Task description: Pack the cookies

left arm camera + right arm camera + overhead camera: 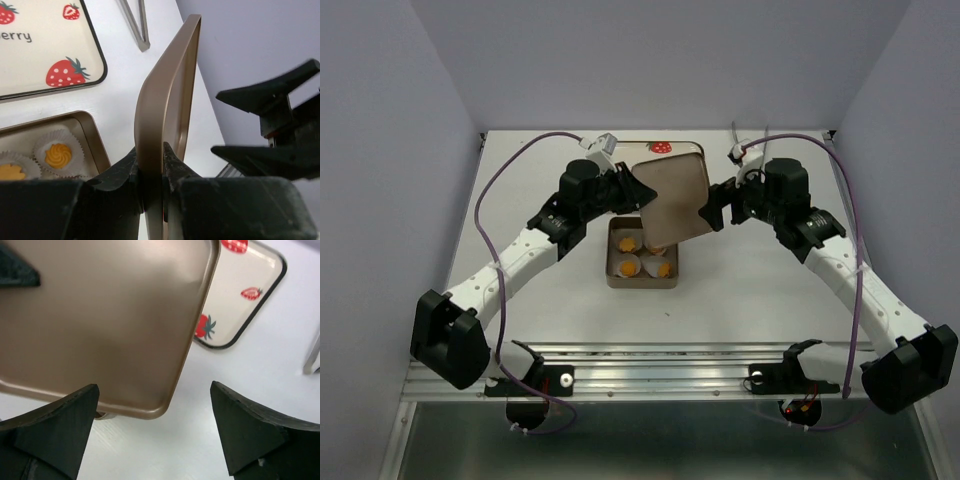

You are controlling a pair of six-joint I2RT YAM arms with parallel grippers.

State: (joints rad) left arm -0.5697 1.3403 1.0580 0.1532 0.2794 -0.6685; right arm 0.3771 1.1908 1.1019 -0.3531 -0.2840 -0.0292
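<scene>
Where the fingers (172,167) of the left gripper (149,160) pinch its rim, the brown lid (167,95) stands tilted on edge above the tin (642,285). The right gripper (154,390) is spread wide just beside the lid's corner, gripping nothing. The 4 cookies (628,267) sit in paper cups (54,141) inside the tin, 1 partly under the lid. The strawberry tray (240,315) lies behind.

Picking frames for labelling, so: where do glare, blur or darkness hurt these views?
Right wrist: the lid shows a pale sheen and looks soft, the open right pincer blurred. Left wrist: the left pincer is a dark mass, yet the lid's rim and cookies are crisp. Top external: even light, little glare.
</scene>
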